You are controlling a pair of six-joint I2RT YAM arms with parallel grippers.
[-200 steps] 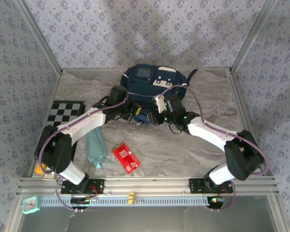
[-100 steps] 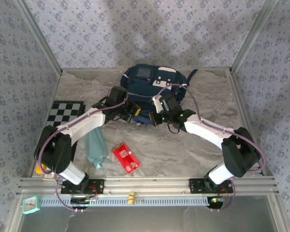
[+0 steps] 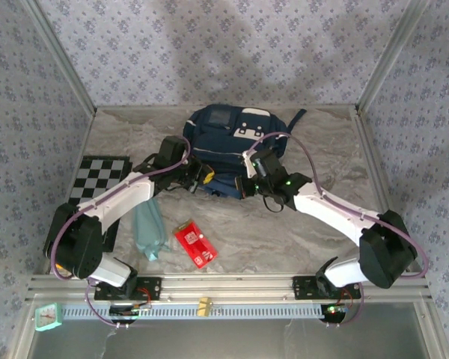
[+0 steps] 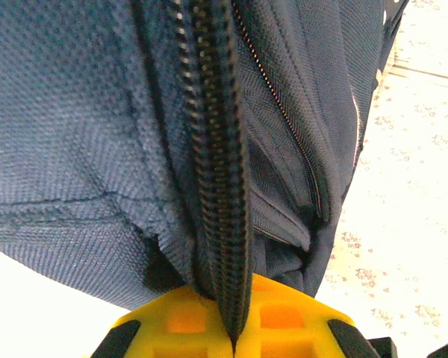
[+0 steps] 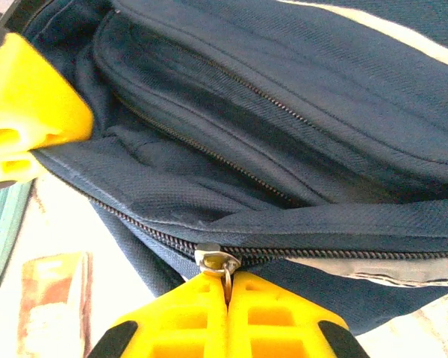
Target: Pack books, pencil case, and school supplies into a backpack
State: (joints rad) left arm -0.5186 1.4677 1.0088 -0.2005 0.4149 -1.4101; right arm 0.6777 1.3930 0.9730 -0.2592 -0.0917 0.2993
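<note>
1. The right gripper (image 5: 226,287) has its yellow fingers pressed together on the metal zipper pull (image 5: 216,261) at the near edge of the backpack (image 5: 321,112).
2. The left gripper (image 4: 233,339) is closed too, pinching the fabric edge that carries the zipper track (image 4: 216,149), which runs straight up from between its fingers.
3. From above, the left gripper (image 3: 202,176) and the right gripper (image 3: 243,187) both sit at the backpack's near edge, left one to the left, close but not touching.
4. The right wrist view catches the left gripper's fingers (image 5: 22,112) holding the fabric off to the upper left, with the zipper line running between the two grips.
5. The backpack (image 3: 232,131) lies at the far middle of the table (image 3: 322,149), white patches facing up.
6. The pencil case (image 3: 147,228) lies nearer the arm bases on the left, partly under the left arm.
7. The red packet (image 3: 195,243) lies just to its right, apart from the backpack.
8. A checkerboard (image 3: 101,176) lies at the table's left edge.
</note>
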